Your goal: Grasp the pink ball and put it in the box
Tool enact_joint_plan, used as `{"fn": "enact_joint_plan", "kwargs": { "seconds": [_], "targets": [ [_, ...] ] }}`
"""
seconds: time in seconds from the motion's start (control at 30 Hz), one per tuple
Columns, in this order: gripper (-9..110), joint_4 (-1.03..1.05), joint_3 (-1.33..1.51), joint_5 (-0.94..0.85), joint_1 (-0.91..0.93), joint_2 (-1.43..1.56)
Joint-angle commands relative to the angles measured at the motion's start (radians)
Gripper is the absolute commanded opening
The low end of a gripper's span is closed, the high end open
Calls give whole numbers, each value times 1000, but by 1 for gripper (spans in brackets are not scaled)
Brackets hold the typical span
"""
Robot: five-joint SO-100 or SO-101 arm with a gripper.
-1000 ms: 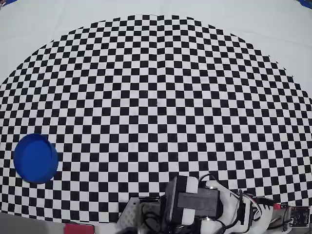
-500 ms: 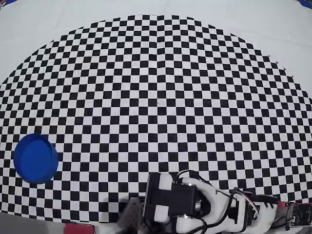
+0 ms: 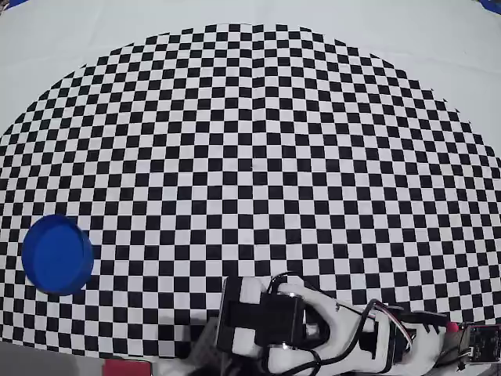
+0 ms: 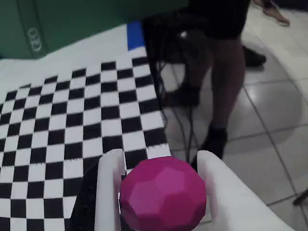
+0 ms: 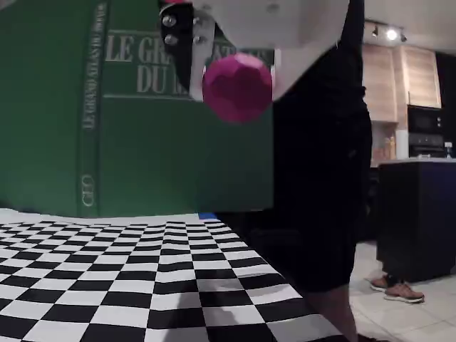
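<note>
Blue box [image 3: 57,254] empty; pink ball [image 4: 163,193] clamped in claw [image 4: 161,166].

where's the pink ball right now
The pink ball sits clamped between the gripper fingers at the wrist view's bottom centre, lifted well above the checkered mat in the fixed view.

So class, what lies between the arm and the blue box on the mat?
In the overhead view, only bare checkered mat separates the arm from the box.

Pink ball [image 4: 162,195] between tool [image 4: 159,166] fingers, above mat [image 3: 258,157] edge; box [image 3: 56,254] on mat, overhead-view left.
</note>
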Motion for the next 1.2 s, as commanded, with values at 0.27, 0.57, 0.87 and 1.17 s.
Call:
{"fn": "enact_joint_plan", "kwargs": {
  "seconds": [0.27,0.57,0.87,1.17],
  "targets": [
    [0,-11,31,-8,-52,89],
    [0,26,40,-2,-163,121],
    [0,72,40,0,-285,150],
    [0,121,40,-2,-419,206]
  ]
}}
